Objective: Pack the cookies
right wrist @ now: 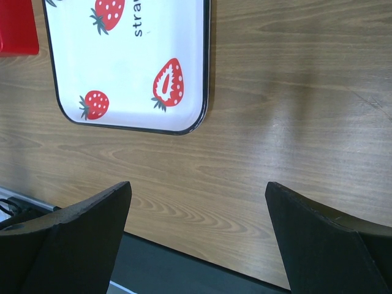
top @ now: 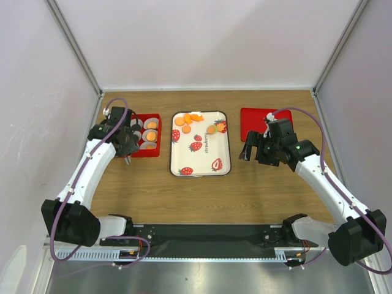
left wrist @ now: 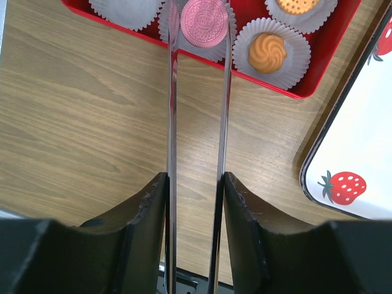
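At the left side of the desk, the left gripper was clenched on a pair of thin metal tongs. Their long axis ran straight out from the fingers toward the red box, which lay near the desk's far left corner.

The blade tips flanked a pink cookie lying flat, stamped face up, in a pleated paper cup along the box edge nearest the gripper. Whether the blades actually pinched the cookie could not be told. Being round, it showed no long axis. Just to its right, two orange cookies sat face up in cups of their own.

At mid-desk stood a white strawberry-print tray, its long axis running from the near edge to the far edge. A handful of loose cookies, mostly orange, lay along its far edge, some toward its far right corner.

Right of the tray, the right gripper hung with its jaws spread wide and nothing between them, over bare wood just off the tray's near right corner. Beyond it, a flat red lid lay toward the desk's far right corner.
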